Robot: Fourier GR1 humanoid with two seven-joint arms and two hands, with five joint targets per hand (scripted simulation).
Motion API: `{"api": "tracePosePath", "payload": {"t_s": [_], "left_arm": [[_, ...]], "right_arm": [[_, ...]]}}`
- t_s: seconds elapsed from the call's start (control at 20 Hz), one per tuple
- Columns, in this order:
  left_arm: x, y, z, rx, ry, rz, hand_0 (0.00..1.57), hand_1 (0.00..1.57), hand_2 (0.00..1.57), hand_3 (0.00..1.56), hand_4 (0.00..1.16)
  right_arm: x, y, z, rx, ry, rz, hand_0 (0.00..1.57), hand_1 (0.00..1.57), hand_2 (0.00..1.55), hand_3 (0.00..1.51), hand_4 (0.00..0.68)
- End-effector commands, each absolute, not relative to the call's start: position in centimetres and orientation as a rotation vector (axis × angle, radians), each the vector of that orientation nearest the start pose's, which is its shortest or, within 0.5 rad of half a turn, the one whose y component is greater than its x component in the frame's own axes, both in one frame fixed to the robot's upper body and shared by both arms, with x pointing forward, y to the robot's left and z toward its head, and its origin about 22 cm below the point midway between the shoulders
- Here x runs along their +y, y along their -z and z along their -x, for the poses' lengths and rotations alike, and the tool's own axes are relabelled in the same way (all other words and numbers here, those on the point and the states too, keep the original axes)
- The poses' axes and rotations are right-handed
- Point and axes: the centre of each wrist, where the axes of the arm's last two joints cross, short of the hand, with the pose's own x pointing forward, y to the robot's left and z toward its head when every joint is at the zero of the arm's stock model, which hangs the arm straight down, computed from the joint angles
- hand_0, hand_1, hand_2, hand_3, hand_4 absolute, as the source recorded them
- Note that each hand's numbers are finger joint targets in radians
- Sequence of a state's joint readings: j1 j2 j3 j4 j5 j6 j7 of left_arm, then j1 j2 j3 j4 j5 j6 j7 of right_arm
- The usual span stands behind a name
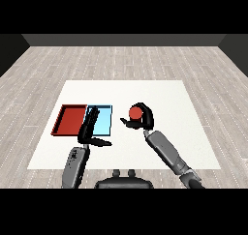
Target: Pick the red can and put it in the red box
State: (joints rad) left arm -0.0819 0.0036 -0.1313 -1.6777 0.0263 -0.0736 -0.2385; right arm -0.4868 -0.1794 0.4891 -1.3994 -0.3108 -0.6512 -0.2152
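The red can [135, 113] is in my right hand [144, 120], whose fingers and thumb curl round it, right of the trays over the table's middle. The red tray [70, 120] lies at the left with nothing in it. My left hand [90, 127] hovers with straight fingers over the near edge of the light blue tray [104, 123], thumb pointing right.
The light blue tray lies directly right of the red tray, between it and the can. The white table [184, 113] stretches wide to the right and far side. Wooden floor surrounds it.
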Motion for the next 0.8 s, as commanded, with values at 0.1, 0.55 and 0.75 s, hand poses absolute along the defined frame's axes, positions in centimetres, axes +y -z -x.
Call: {"api": "tracePosePath", "payload": {"t_s": [0.1,0.55,0.75], "left_arm": [[15.5,-4.3,-23.7,-1.955,0.213,0.296,0.0,0.0,0.0,0.0,0.0],[13.4,-7.1,-25.6,-1.879,0.239,0.346,0.0,0.0,0.0,0.0,0.0],[13.1,-3.0,-26.3,-1.856,0.259,0.351,0.0,0.0,0.0,0.0,0.0]], "right_arm": [[-12.0,-10.4,-30.0,-2.015,0.019,-0.038,1.57,1.57,1.46,1.4,0.637],[-12.1,-10.4,-29.1,-2.081,0.033,-0.063,1.57,1.57,1.48,1.42,0.633],[-10.9,-11.2,-29.6,-2.093,0.013,-0.059,1.57,1.57,1.48,1.42,0.647]]}}
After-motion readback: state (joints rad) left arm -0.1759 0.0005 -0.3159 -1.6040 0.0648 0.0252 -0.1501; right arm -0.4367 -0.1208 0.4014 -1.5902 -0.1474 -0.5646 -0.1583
